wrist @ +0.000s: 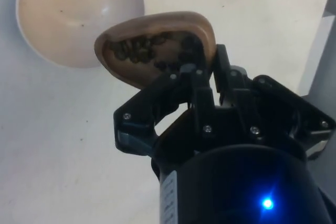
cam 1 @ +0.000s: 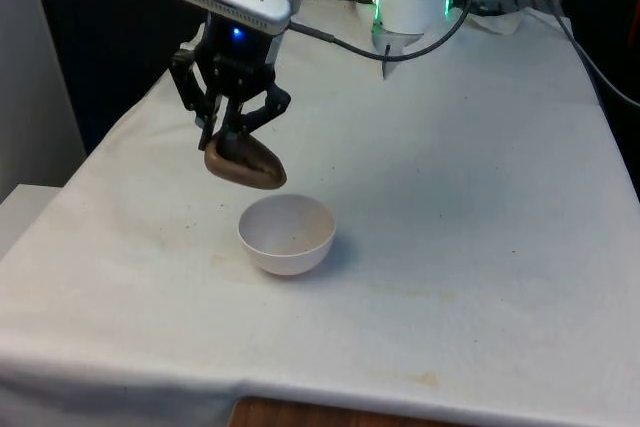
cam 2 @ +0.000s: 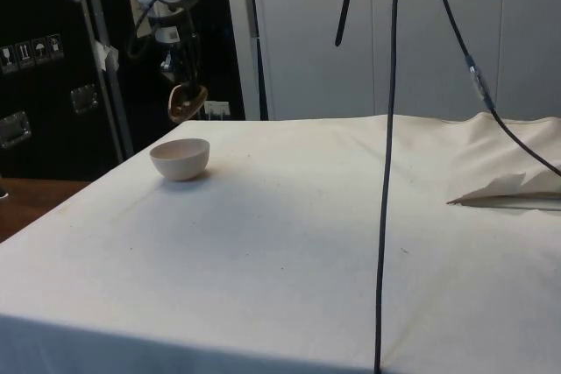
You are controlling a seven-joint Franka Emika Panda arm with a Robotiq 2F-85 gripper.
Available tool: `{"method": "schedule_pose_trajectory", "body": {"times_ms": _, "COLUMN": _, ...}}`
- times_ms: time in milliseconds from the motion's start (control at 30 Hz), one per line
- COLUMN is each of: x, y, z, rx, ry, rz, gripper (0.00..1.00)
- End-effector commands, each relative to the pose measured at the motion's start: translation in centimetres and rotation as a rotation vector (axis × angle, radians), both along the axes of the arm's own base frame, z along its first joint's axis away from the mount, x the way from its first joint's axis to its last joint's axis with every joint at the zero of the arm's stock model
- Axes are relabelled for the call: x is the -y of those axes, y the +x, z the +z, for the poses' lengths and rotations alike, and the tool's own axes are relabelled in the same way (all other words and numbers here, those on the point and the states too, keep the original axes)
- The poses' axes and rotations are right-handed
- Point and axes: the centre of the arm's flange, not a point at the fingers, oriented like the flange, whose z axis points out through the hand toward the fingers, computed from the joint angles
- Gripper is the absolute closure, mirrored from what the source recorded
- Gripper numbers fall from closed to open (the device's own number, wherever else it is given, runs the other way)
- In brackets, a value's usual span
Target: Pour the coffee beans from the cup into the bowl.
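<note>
Your cup (cam 1: 246, 163) hangs in the air left of centre in the front view, a brown cup tipped well over on its side, its lower edge just above and to the front view's left of the bowl (cam 1: 287, 234). In the wrist view the cup (wrist: 157, 45) shows its open mouth, with dark beans (wrist: 144, 50) still lying inside it. The gripper (cam 1: 229, 125) has its fingers closed on the cup's rim, one finger (wrist: 202, 95) reaching down into the mouth at the rim and the other outside the wall. The bowl is white, upright on the cloth (cam 1: 480, 207) a little left of the front view's centre, and apart from the cup; its inside (wrist: 73, 14) looks bare but for a speck or two. In the side view you see the cup (cam 2: 186, 102) in the upper left, tilted, held above and just behind the bowl (cam 2: 181, 158), which sits near the table's far left edge. A black cable (cam 2: 388, 155) hangs down across the middle of that view.
</note>
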Motion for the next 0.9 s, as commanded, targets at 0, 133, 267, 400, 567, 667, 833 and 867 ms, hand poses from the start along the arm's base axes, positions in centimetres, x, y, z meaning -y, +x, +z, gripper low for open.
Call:
{"method": "schedule_pose_trajectory", "body": {"times_ms": 0, "x": 0.1, "y": 0.1, "z": -0.1, "rx": 0.008, "ry": -0.018, "rz": -0.002, "gripper": 0.98}}
{"method": "schedule_pose_trajectory", "body": {"times_ms": 133, "x": 0.0, "y": 0.1, "z": -0.4, "rx": 0.009, "ry": -0.043, "rz": -0.006, "gripper": 0.98}}
{"method": "schedule_pose_trajectory", "body": {"times_ms": 267, "x": -0.1, "y": 0.2, "z": -0.7, "rx": 0.009, "ry": -0.07, "rz": -0.011, "gripper": 0.98}}
{"method": "schedule_pose_trajectory", "body": {"times_ms": 400, "x": -0.1, "y": 0.2, "z": -1.0, "rx": 0.009, "ry": -0.093, "rz": -0.016, "gripper": 0.98}}
{"method": "schedule_pose_trajectory", "body": {"times_ms": 567, "x": -0.3, "y": 0.2, "z": -1.4, "rx": 0.007, "ry": -0.117, "rz": -0.023, "gripper": 0.98}}
{"method": "schedule_pose_trajectory", "body": {"times_ms": 667, "x": -0.5, "y": 0.2, "z": -1.7, "rx": 0.009, "ry": -0.143, "rz": -0.029, "gripper": 0.98}}
{"method": "schedule_pose_trajectory", "body": {"times_ms": 833, "x": -1.0, "y": 0.2, "z": -2.0, "rx": 0.013, "ry": -0.173, "rz": -0.038, "gripper": 0.98}}
{"method": "schedule_pose_trajectory", "body": {"times_ms": 867, "x": -1.0, "y": 0.3, "z": -2.1, "rx": 0.015, "ry": -0.179, "rz": -0.04, "gripper": 0.98}}
